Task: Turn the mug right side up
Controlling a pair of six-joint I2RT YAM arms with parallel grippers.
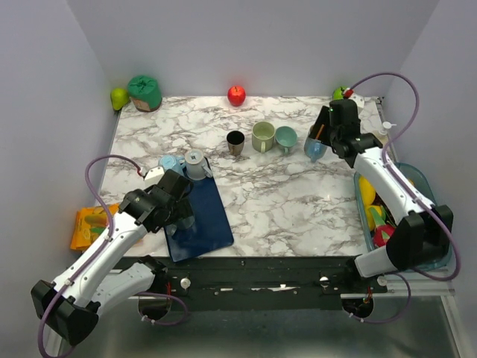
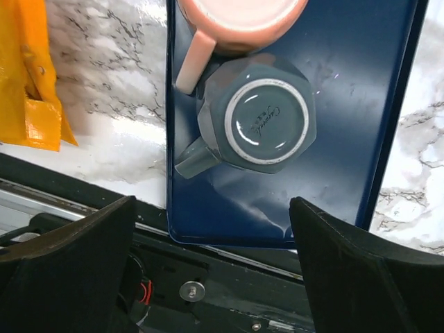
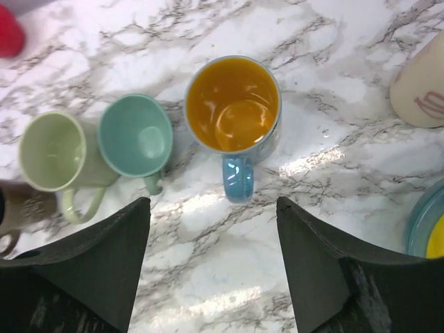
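Note:
A blue mug [image 3: 234,114] with an orange inside stands upright on the marble table [image 1: 276,194], its handle toward my right gripper [image 3: 211,208]. That gripper is open just behind it with nothing between its fingers, and in the top view it [image 1: 324,140] hangs over the mug [image 1: 314,148]. My left gripper [image 2: 211,208] is open over the near end of a dark blue tray [image 2: 361,104]. On the tray a dark grey mug [image 2: 266,121] stands upside down, base ring up. A pink mug [image 2: 236,21] touches its far side.
A pale green mug [image 3: 52,152], a teal mug [image 3: 135,135] and a dark cup [image 1: 235,142] stand upright left of the blue mug. A grey mug [image 1: 196,164] sits at the tray's far end. Right of the table is a bin [image 1: 417,179] of toy fruit; an orange packet [image 2: 31,76] lies left.

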